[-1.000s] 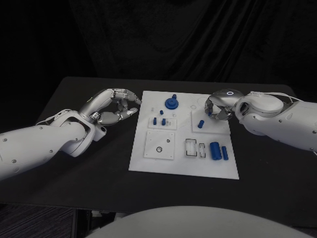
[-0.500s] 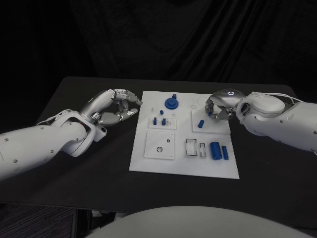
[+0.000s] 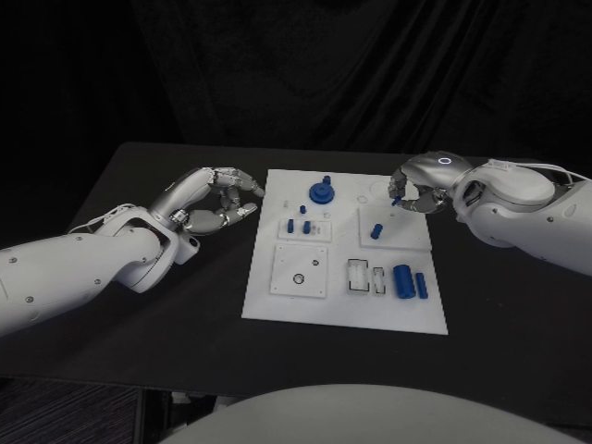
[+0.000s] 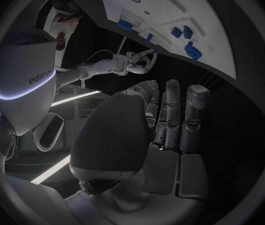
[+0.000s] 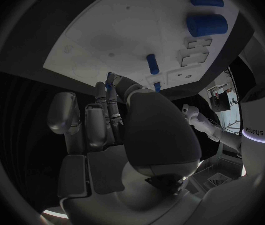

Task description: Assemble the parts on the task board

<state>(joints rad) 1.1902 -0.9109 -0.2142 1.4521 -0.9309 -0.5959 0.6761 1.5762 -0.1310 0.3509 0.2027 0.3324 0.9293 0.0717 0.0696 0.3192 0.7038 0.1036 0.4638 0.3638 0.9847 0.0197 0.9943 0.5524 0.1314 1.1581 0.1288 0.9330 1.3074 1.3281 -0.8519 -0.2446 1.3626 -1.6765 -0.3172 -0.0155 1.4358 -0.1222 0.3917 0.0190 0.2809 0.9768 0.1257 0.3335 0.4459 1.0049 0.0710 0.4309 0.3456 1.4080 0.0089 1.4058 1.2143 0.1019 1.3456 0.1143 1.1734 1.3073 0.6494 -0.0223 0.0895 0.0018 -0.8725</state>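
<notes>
My right hand [image 3: 420, 192] hovers over the task board's [image 3: 344, 305] far right corner, about one o'clock from the board's middle. Its fingers [image 5: 110, 97] are curled in, and a small blue piece [image 5: 109, 84] shows between the fingertips, so I seem to be pinching it. My left hand [image 3: 214, 203] sits just off the board's left edge, at about ten o'clock from its middle, over the black table [image 3: 123, 305]. Its fingers are curled toward the thumb, and nothing is between them.

On the board, a round blue gear [image 3: 322, 192] with a peg stands at twelve o'clock. Two short blue pegs [image 3: 298, 225] stand upright in the small plate just below it. One blue peg [image 3: 377, 228] stands upright in the plate under my right hand. At about four o'clock a thick blue cylinder [image 3: 401, 280] and a thinner blue rod [image 3: 419, 285] lie side by side, next to two rectangular slots [image 3: 365, 277].
</notes>
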